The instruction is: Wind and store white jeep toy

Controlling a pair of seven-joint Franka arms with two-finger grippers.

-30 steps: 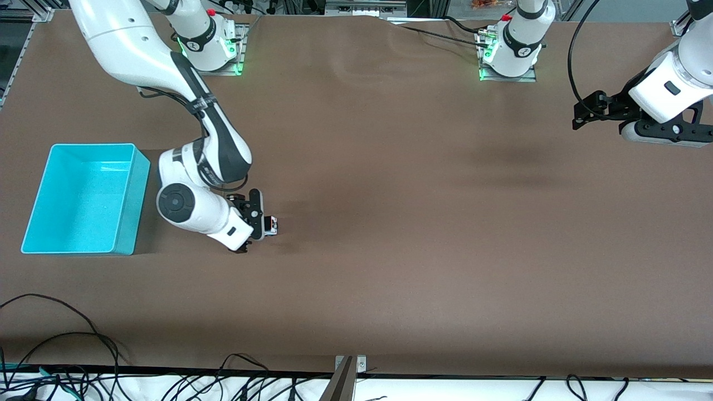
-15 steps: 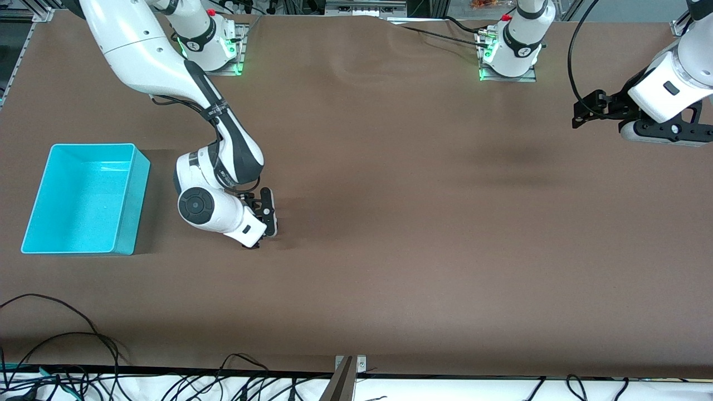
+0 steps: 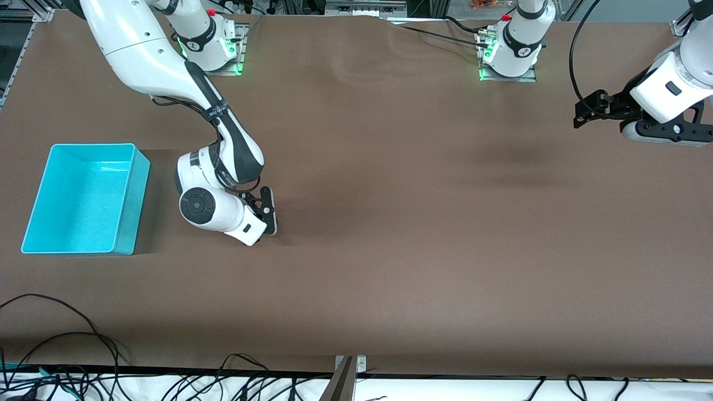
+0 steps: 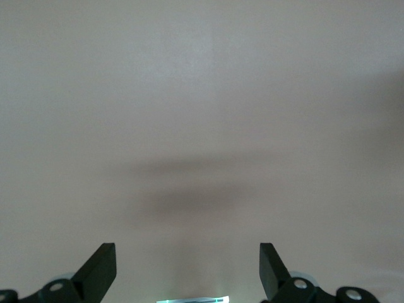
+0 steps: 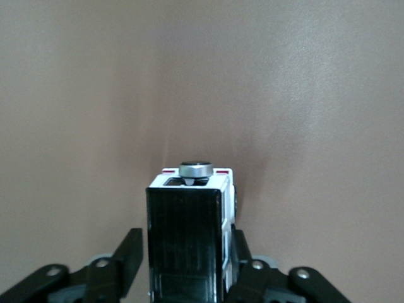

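The right gripper (image 5: 187, 265) holds the small boxy white jeep toy with black roof (image 5: 189, 233) low on the brown table (image 3: 390, 223) beside the turquoise plastic bin (image 3: 125, 195), so pulling it backward needs steady downward pressure, while the left gripper (image 4: 187, 271) waits wide open over its end of the table.

Front view: right pincer (image 3: 269, 218) hides white jeep toy (image 5: 189, 233). Right wrist view: picture's edge cuts jeep's near end.

I saw the white jeep toy (image 5: 189, 237) lengthwise between the right gripper's (image 5: 187, 265) fingers, black ribbed roof facing the wrist camera, a grey spare wheel and red lights at its end, low over the table.
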